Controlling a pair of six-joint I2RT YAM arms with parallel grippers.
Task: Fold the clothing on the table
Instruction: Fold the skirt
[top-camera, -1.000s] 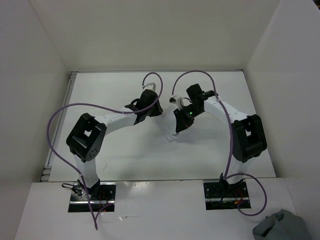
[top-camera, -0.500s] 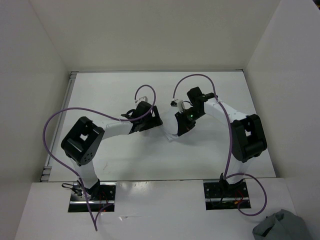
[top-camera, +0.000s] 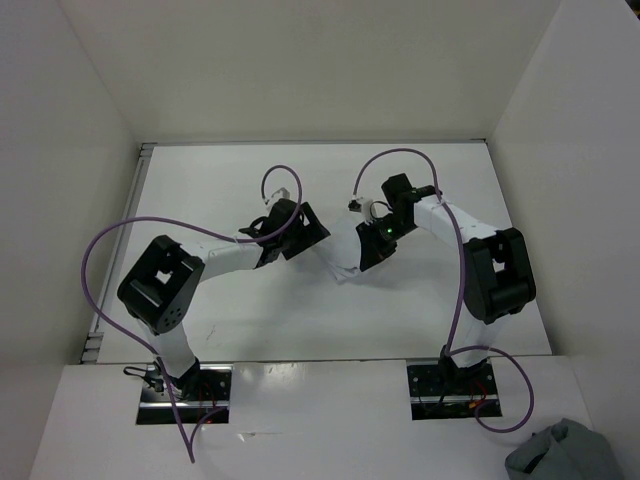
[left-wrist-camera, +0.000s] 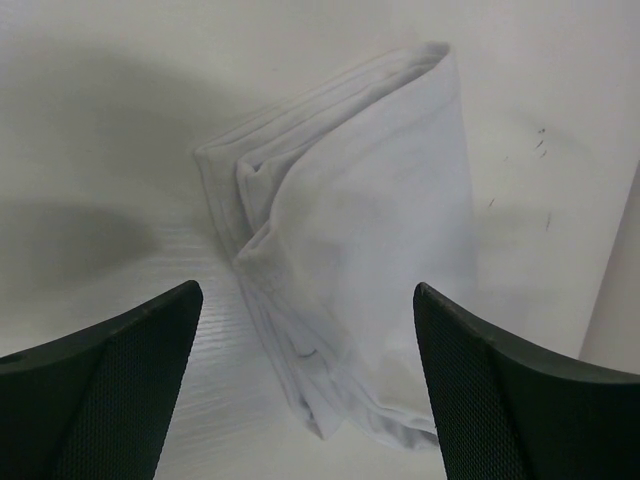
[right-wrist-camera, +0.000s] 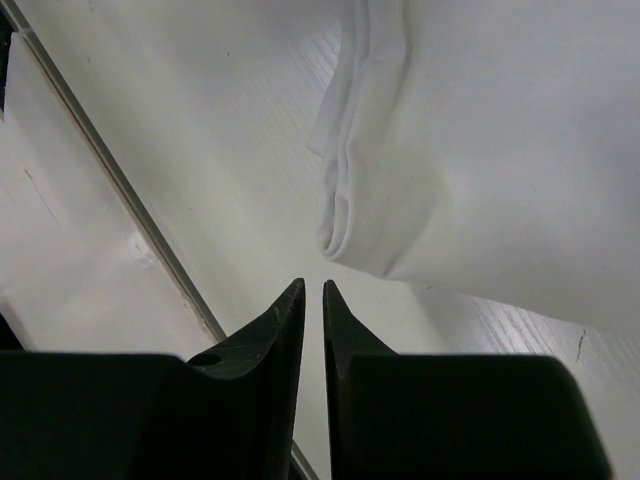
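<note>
Top external shows 1 piece of folded white clothing (top-camera: 338, 266) lying flat mid-table (top-camera: 200, 180), between 2 grippers. Over it the left gripper (left-wrist-camera: 305, 300) gapes wide, holding nothing. Beside its folded edge the right gripper (right-wrist-camera: 312, 290) is pinched nearly together, empty. 1 grey-blue bundle (top-camera: 560, 455) sits well apart.

Shows the clothing (left-wrist-camera: 370, 250), plain white and thin, folded into a compact layered oblong with stacked edges along one side, lying flat near the middle of the matte white table (top-camera: 250, 320).
</note>
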